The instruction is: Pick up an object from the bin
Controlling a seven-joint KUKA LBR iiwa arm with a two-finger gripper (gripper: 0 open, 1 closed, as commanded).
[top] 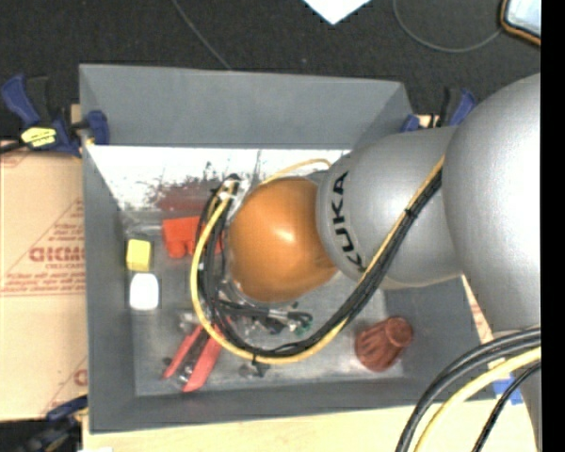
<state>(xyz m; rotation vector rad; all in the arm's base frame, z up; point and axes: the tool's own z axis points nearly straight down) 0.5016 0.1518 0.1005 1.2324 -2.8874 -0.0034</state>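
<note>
My gripper [257, 326] hangs low near the bin's front, its dark body mostly covered from above. Just to its left lies a red-handled tool [193, 357], slanting toward the front left corner. A white cube [143, 292] and a yellow cube [138, 254] sit further left, one behind the other. An orange-red block [179, 236] rests behind them, close to the back wall. To the gripper's right, a dark red ribbed cup [383, 343] lies on its side.
The arm with its orange cover and looping yellow and black cables spans the bin's middle and right, hiding the floor beneath. The bin's sloped grey walls rise close around the things on the left and front.
</note>
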